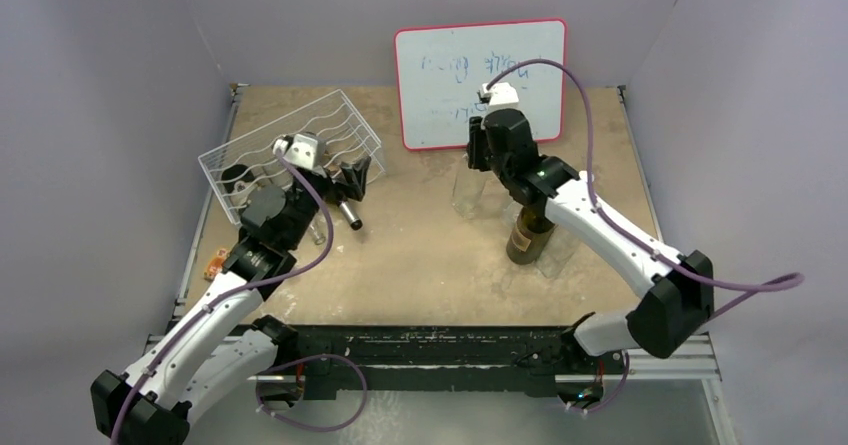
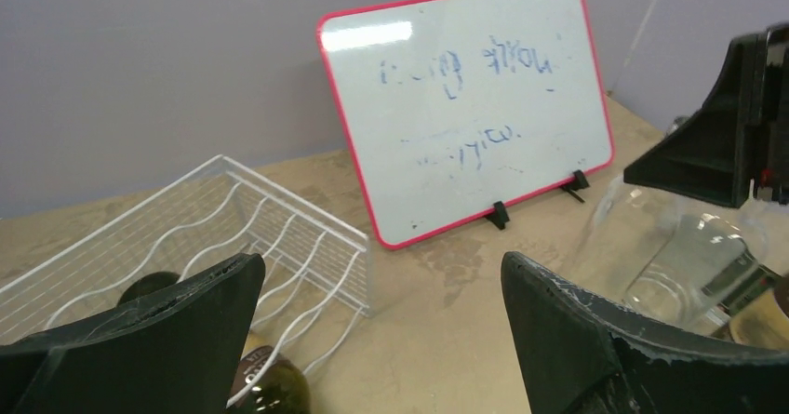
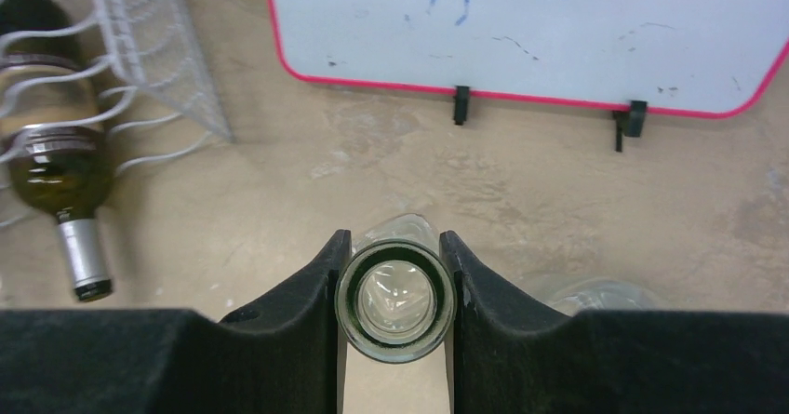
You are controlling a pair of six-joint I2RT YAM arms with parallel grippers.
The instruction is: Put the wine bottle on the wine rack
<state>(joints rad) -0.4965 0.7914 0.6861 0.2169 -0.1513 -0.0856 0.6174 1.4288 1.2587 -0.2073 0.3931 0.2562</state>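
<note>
Right gripper (image 3: pixel 393 239) clamping round mouth of glass bottle (image 3: pixel 394 353), left gripper (image 2: pixel 380 267) splayed wide by wavy white wire wine rack (image 2: pixel 279 237)

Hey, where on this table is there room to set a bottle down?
Bare table in the middle, between the wine rack and the standing bottles, down to the near edge. Crowded where the right hand grips a bottle, and around the left hand by the rack.
</note>
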